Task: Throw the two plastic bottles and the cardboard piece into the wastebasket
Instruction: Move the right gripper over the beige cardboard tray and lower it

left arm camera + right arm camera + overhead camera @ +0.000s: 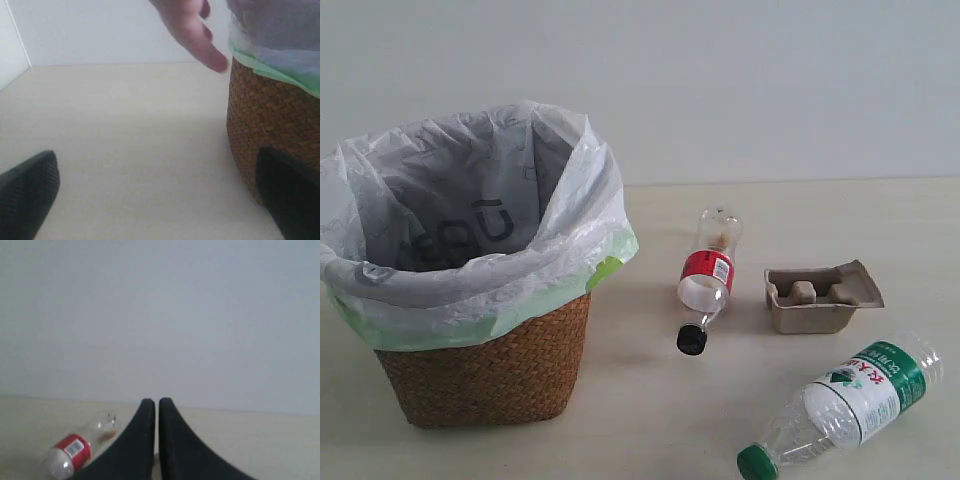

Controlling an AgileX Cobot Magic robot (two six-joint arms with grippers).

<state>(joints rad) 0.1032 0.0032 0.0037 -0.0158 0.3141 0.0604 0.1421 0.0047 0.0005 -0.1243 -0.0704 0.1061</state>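
Note:
The wastebasket (490,370), brown wicker lined with a white bag, stands on the left. Three things lie to its right: the slim red-label bottle (708,272) with its black cap toward the front, the grey-brown cardboard piece (820,295) upright, and the larger green-label bottle (850,400) on its side near the front. Neither gripper shows in the exterior view. My left gripper (156,160) is open and empty, low over the table beside the wastebasket (260,115). My right gripper (157,402) is shut on nothing, with the red-label bottle (75,450) beside it.
A person's hand (192,35) reaches down near the basket's rim in the left wrist view. The pale table (650,400) runs back to a white wall. The bag's green edge (610,265) hangs over the wicker.

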